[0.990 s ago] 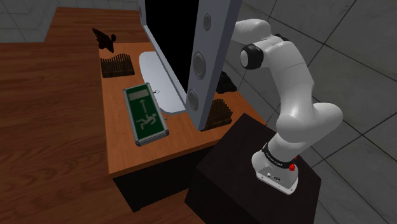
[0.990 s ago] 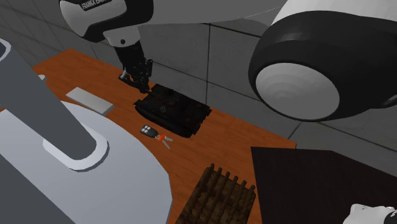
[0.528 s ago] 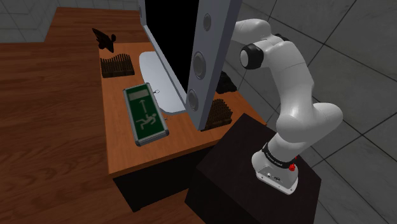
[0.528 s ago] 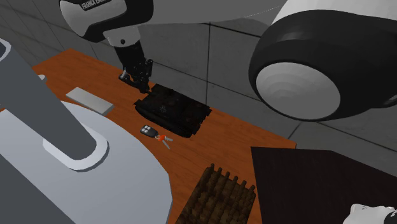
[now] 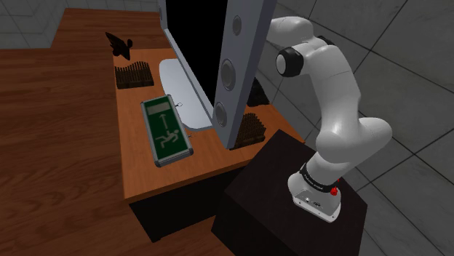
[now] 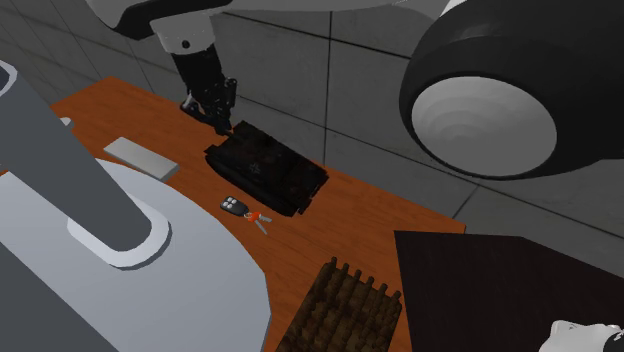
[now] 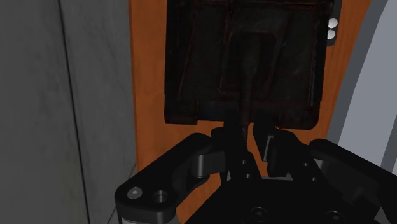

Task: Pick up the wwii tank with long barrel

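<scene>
Brown wood table [image 5: 94, 145] along the shoulder view's left and middle. White arm [image 5: 335, 94] rising from dark box stand [image 5: 269, 196] at lower right, bending over and reaching behind tall grey panel [image 5: 236, 65] with round discs. Black area just left of that panel. Green sign [image 5: 167, 131] with a running figure flat on the near part of the table. Dark spiky rack [image 5: 133, 75] farther left.

In the second exterior view, black tank [image 6: 265, 170] at the table's far strip by the tiled wall, hull slanting toward the right. Cannot tell whether resting on the wood or just off it. Black gripper [image 6: 222, 120] at the tank's far-left end. Fingers [image 7: 226, 143] closed in on the thin barrel of the tank [image 7: 245, 57], barrel running between them. Brown spiked rack [image 6: 345, 305] near, at the table's edge. Grey flat slab [image 6: 140, 157] left of the tank. Small key fob [image 6: 236, 206] with keys just beside the tank's near side, apart from it.
</scene>
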